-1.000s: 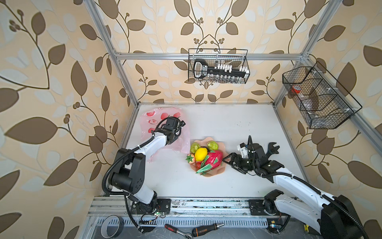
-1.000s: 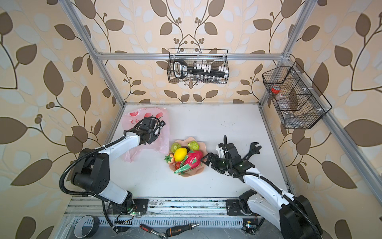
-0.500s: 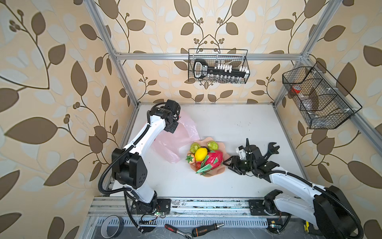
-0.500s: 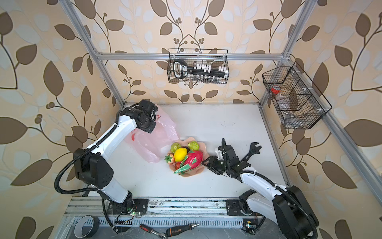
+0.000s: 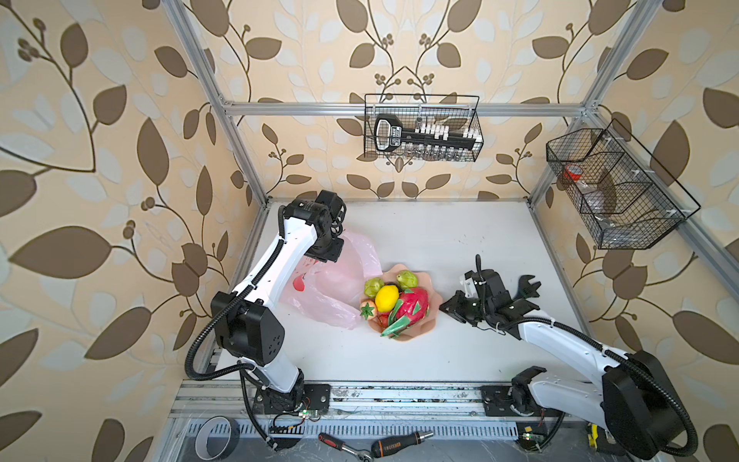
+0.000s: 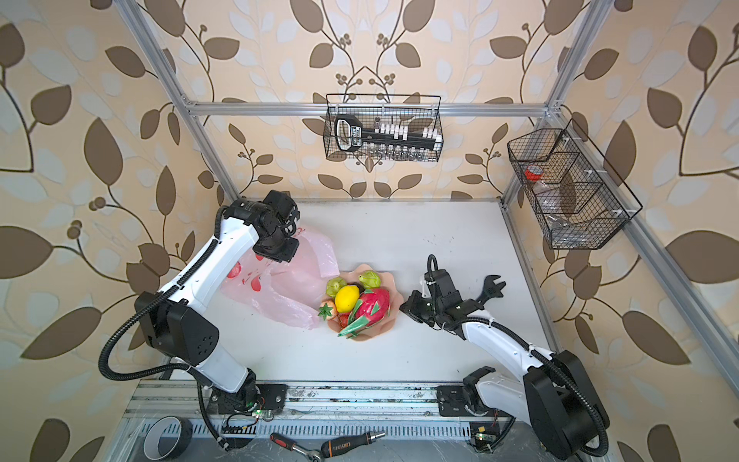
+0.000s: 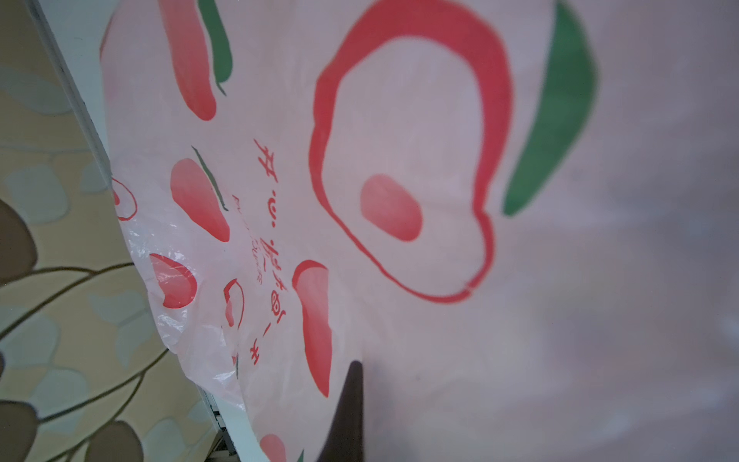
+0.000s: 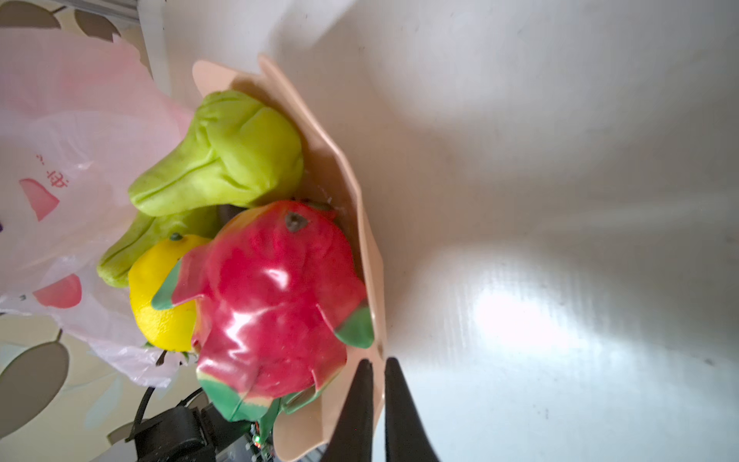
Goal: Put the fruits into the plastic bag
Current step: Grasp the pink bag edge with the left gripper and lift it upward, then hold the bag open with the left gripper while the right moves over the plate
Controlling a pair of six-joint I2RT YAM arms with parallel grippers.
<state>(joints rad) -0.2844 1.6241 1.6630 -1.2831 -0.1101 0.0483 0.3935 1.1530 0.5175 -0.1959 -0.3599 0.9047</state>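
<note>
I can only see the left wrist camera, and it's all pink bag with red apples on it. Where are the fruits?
Observer: The fruits are piled in a peach bowl right beside the plastic bag.
Child: What's the other arm doing?
Observer: The right gripper is shut on the bowl's rim, on the side away from the bag.
Child: Which fruit is the biggest?
Observer: The pink-red dragon fruit, lying on the side of the pile nearest that gripper.
</note>
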